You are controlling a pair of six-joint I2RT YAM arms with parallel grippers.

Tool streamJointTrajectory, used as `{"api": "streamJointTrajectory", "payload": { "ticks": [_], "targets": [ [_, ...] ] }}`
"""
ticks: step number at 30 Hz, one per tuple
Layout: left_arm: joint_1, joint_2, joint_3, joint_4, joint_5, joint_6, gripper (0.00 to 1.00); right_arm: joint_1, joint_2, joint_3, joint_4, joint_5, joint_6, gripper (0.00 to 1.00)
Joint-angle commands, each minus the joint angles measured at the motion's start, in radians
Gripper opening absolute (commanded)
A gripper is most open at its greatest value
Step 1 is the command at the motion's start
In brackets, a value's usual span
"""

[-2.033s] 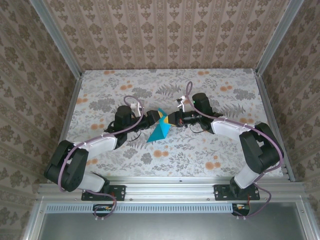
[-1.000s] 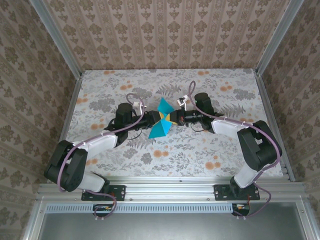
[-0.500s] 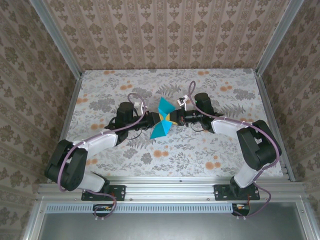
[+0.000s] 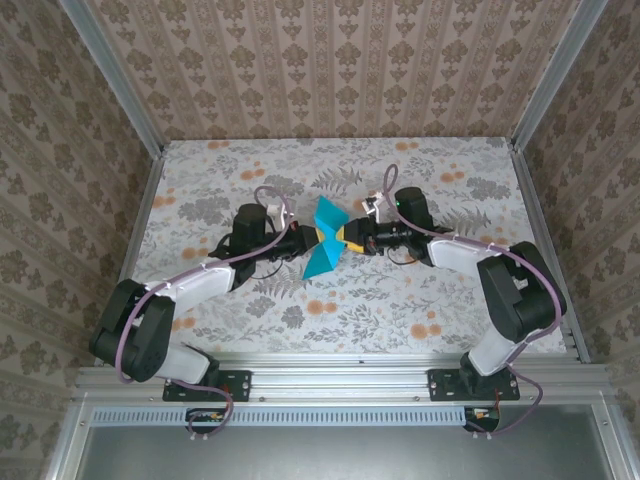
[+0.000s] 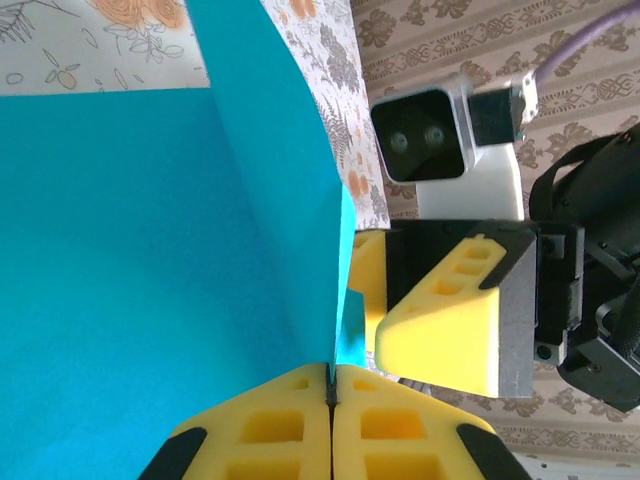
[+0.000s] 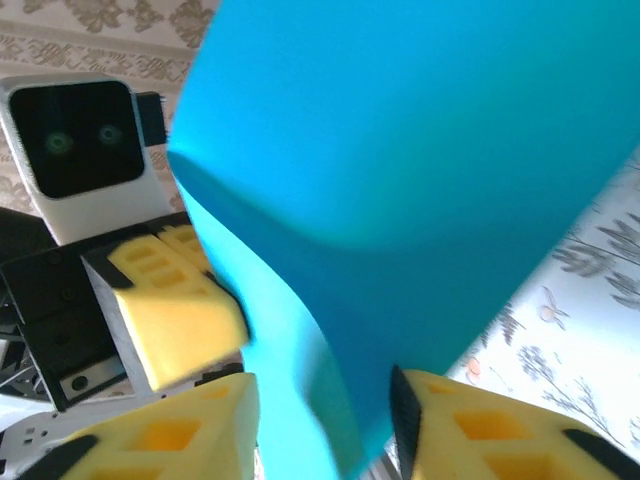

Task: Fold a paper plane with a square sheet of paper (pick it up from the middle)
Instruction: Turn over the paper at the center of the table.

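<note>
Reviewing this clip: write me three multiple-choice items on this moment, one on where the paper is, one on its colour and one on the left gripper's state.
1. Where is the sheet of paper?
A) flat by the far wall
B) between the left gripper and right gripper, over the middle of the table
C) on the near rail
2. Its colour?
A) red
B) white
C) teal-blue
3. The left gripper is:
A) shut on the paper
B) wide open
C) holding a cup
Answers: B, the top view shows it between both arms' tips; C, it is teal-blue in every view; A, its yellow pads meet on the paper's edge.
</note>
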Motion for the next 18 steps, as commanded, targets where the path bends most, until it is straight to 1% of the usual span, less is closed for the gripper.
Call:
{"api": "streamJointTrajectory", "payload": {
  "ticks": [1, 3, 5, 8, 15, 18],
  "targets": [
    [0.009, 0.006, 0.021, 0.043, -0.015, -0.020, 0.06, -0.014, -0.073, -0.037, -0.076, 0.030, -0.047, 0.48],
    [0.009, 0.013, 0.021, 0.065, -0.018, -0.037, 0.06, -0.008, -0.082, -0.068, -0.033, 0.042, -0.002, 0.53],
    [0.009, 0.023, 0.019, 0.092, -0.018, -0.057, 0.06, -0.002, -0.079, -0.103, 0.065, 0.040, 0.080, 0.58],
    [0.009, 0.036, 0.018, 0.132, -0.013, -0.084, 0.06, 0.008, -0.070, -0.136, 0.169, 0.059, 0.163, 0.63],
    [0.000, 0.053, 0.022, 0.173, -0.010, -0.108, 0.05, 0.062, -0.002, -0.162, 0.438, 0.085, 0.355, 0.66],
    [0.000, 0.053, 0.017, 0.176, -0.017, -0.108, 0.05, 0.079, 0.027, -0.168, 0.502, 0.097, 0.397, 0.66]
  ]
}}
